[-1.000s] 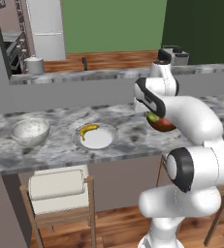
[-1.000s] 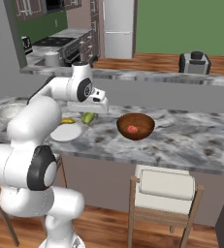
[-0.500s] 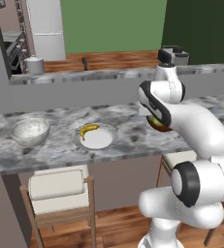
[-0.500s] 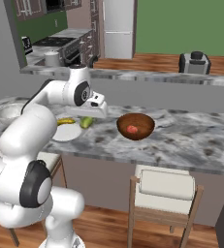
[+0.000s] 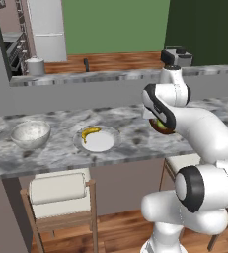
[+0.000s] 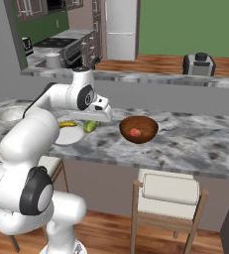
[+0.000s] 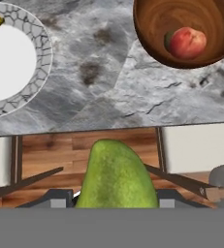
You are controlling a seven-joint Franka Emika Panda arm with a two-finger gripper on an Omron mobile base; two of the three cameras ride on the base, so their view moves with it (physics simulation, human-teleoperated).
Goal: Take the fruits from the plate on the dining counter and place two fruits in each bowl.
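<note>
Just in front of the marbled dining counter (image 7: 133, 92) we see our gripper (image 7: 116, 196) clasping the green fruit (image 7: 116, 174) at bottom center, brown bowl (image 7: 157, 19) upper right.

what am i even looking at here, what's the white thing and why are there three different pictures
The white thing is a robot arm on a driving base, in a computer-rendered kitchen. Two pictures come from cameras on the base, behind the arm to its left and right, so they show the same marbled counter from two sides. The third comes from a camera on the hand, looking along the gripper.

On the counter stand a flat pale plate with a yellow banana on it, a pale speckled bowl, and a dark brown bowl with a red fruit inside.

The gripper holds a green fruit, seen close up in the hand picture, above the floor just in front of the counter.
</note>
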